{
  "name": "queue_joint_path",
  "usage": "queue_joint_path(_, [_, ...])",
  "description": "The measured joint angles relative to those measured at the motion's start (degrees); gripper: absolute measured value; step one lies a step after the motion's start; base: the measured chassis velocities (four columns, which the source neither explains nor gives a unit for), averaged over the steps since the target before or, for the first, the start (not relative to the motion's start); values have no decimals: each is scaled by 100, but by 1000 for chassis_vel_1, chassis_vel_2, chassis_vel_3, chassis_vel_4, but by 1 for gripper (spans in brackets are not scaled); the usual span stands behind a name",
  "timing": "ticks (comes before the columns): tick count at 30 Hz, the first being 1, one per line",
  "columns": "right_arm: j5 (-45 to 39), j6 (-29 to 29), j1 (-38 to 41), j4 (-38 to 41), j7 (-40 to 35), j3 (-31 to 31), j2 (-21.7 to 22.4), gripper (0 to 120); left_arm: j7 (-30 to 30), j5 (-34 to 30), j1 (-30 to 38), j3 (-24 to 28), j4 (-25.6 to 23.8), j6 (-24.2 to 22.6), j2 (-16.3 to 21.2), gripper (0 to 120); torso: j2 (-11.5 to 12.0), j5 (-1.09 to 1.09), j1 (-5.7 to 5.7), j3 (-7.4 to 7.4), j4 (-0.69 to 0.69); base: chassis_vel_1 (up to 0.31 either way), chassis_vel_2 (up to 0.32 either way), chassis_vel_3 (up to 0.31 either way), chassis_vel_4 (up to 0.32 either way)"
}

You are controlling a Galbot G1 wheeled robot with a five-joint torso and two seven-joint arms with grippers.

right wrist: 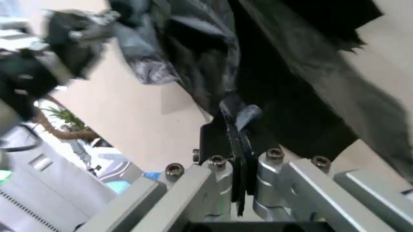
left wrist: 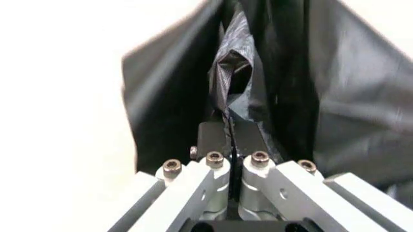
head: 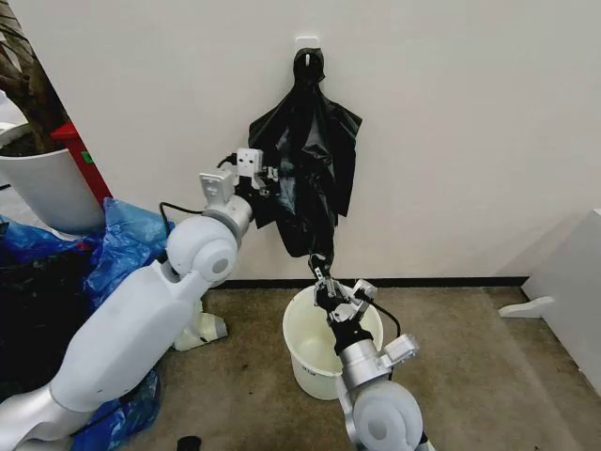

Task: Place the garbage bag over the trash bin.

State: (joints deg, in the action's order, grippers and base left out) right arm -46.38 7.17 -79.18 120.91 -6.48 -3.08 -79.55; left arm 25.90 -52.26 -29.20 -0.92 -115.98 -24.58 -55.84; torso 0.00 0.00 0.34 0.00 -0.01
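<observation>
Black garbage bag [head: 305,160] hangs above the trash bin [head: 310,362], pinched by left claw [head: 273,176] and right claw [head: 321,275].

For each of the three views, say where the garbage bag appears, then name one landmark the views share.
Head view: garbage bag hangs on the wall, centre, above the trash bin.
Left wrist view: it spreads beyond the left gripper.
Right wrist view: it spreads beyond the right gripper.
Shared landmark: the white wall.

White and silver two-armed robot

Rounded glossy white arm shells, silver joints, black cables; each gripper [head: 274,175] [head: 321,279] has grey metal links, hex screws and black fingers [left wrist: 213,137].
</observation>
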Motion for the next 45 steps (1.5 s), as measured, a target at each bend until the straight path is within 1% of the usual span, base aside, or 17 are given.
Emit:
queue_joint_path(6, [76, 58, -164, 4, 86, -140, -80, 0, -122, -119, -47, -307, -222, 68, 158, 0, 0, 0, 0, 0, 0, 0, 0, 0, 0])
queue_joint_path(13, [928, 91, -367, 323, 333, -176, 10, 28, -153, -140, -252, -423, -340, 201, 215, 0, 0, 0, 0, 0, 0, 0, 0, 0, 0])
queue_joint_path(14, [928, 91, -367, 323, 333, -176, 10, 28, -153, -140, -252, -423, -340, 201, 215, 0, 0, 0, 0, 0, 0, 0, 0, 0, 0])
queue_joint_path(19, [1428, 159, -589, 825, 314, -89, 113, 48, -167, -101, -389, -499, -338, 332, 225, 0, 0, 0, 0, 0, -1, 0, 0, 0, 0])
queue_joint_path(20, [1479, 160, -602, 986, 281, -50, 140, 53, -168, -93, -415, -506, -336, 347, 226, 0, 0, 0, 0, 0, -1, 0, 0, 0, 0])
queue_joint_path(22, [1489, 160, -602, 1027, 270, -38, 147, 54, -168, -90, -422, -506, -335, 351, 226, 0, 0, 0, 0, 0, 0, 0, 0, 0, 0])
queue_joint_path(26, [1521, 105, -591, 1374, 126, 111, 218, 71, -167, -58, -482, -501, -314, 374, 200, 0, 0, 0, 0, 0, 0, 0, 0, 0, 0])
queue_joint_path(27, [1521, 83, -608, 1477, 54, 187, 238, 78, -163, -50, -493, -493, -294, 384, 174, 0, 0, 0, 0, 0, 0, 0, 0, 0, 0])
queue_joint_path(28, [1521, 83, -608, 1477, 54, 187, 238, 78, -163, -50, -493, -493, -294, 384, 174, 0, 0, 0, 0, 0, 0, 0, 0, 0, 0])
queue_joint_path(30, [1510, 37, -630, 1586, -59, 250, 282, 86, -159, -41, -505, -492, -273, 405, 158, 0, 0, -1, 0, 0, -2, 0, 0, 0, 0])
queue_joint_path(33, [1279, -125, -427, 1683, -221, -11, 416, 98, -215, -23, -533, -465, -270, 451, 202, 0, 0, -1, 0, 0, 1, 0, 0, 0, 0])
queue_joint_path(34, [1131, -218, -295, 1708, -295, -135, 488, 99, -263, 2, -549, -448, -272, 474, 223, 0, 0, -1, 0, 0, -2, 0, 0, 0, 0])
queue_joint_path(38, [814, -519, 146, 1708, -488, -380, 728, 100, -324, 48, -600, -440, -313, 554, 285, 0, 0, -2, 0, 0, 0, 0, 0, 0, 0])
queue_joint_path(40, [660, -779, 560, 1650, -604, -457, 897, 100, -346, 53, -614, -435, -350, 585, 321, 0, 0, -1, 0, 0, -1, 0, 0, 0, 0])
queue_joint_path(43, [645, -1489, 1339, 1491, -890, -491, 1117, 100, -375, 55, -640, -426, -424, 634, 381, 0, 0, -1, 0, 0, 1, 0, 0, 0, 0])
queue_joint_path(44, [645, -1489, 1339, 1491, -890, -491, 1117, 100, -375, 55, -640, -426, -424, 634, 381, 0, 0, -1, 0, 0, 1, 0, 0, 0, 0])
queue_joint_path(45, [759, -1774, 1640, 1377, -987, -492, 1166, 100, -387, 56, -652, -426, -450, 654, 408, 0, 0, 0, 0, 1, 1, 0, 0, 0, 0])
